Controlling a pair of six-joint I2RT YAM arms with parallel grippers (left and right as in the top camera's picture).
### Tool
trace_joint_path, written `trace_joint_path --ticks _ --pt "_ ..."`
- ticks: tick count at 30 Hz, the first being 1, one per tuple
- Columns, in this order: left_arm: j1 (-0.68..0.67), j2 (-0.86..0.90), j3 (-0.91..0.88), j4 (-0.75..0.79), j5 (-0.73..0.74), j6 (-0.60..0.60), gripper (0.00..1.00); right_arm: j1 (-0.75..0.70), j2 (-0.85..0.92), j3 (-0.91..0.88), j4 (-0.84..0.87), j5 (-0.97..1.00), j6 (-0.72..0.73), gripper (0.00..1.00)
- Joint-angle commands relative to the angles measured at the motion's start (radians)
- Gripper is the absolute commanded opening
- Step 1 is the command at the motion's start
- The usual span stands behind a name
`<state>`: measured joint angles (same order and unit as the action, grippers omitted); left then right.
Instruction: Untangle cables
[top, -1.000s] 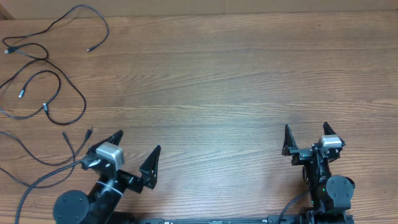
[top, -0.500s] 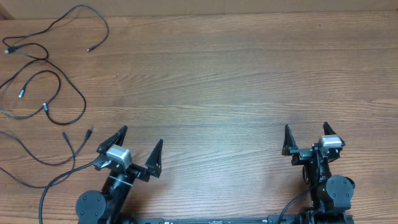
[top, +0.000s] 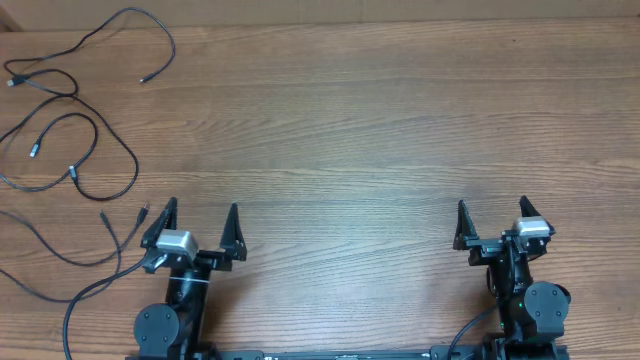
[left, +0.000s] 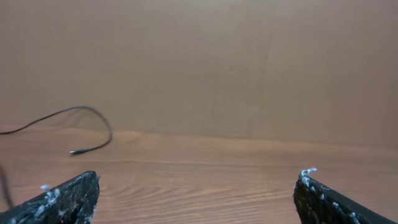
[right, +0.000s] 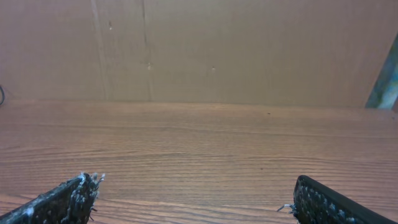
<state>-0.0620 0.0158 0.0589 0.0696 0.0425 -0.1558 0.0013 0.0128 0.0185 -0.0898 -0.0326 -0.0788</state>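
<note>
The cables (top: 75, 110) are thin black cords lying in loose loops at the table's far left, with small plugs at their ends. One loop with a plug also shows in the left wrist view (left: 93, 127). More thin cords (top: 60, 255) trail along the left edge near the arm base. My left gripper (top: 197, 214) is open and empty near the front left, to the right of the cables. My right gripper (top: 492, 208) is open and empty at the front right, far from them.
The wooden table (top: 380, 130) stretches between the two arms. A cardboard wall (right: 205, 50) stands behind the far edge. Both arm bases sit at the table's front edge.
My left gripper has swung from pointing right-forward to pointing straight ahead, and its base shifted a little right. The right arm and the cables have not moved.
</note>
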Motion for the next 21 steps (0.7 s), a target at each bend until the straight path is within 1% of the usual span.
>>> trace_joint_path --ticks 1,4,10,21 --pt "0.018 -0.013 -0.006 0.011 -0.063 -0.009 0.99 -0.003 -0.01 -0.01 0.005 0.013 -0.001 1.0" --pt "0.018 -0.013 -0.009 0.011 -0.092 -0.01 1.0 -0.003 -0.01 -0.01 0.005 0.013 -0.001 1.0" --pt "0.018 -0.013 -0.055 0.091 -0.129 -0.009 0.99 -0.003 -0.01 -0.01 0.005 0.013 -0.001 1.0" --pt "0.019 -0.013 -0.055 0.054 -0.201 -0.009 0.99 -0.003 -0.01 -0.01 0.005 0.013 -0.001 1.0"
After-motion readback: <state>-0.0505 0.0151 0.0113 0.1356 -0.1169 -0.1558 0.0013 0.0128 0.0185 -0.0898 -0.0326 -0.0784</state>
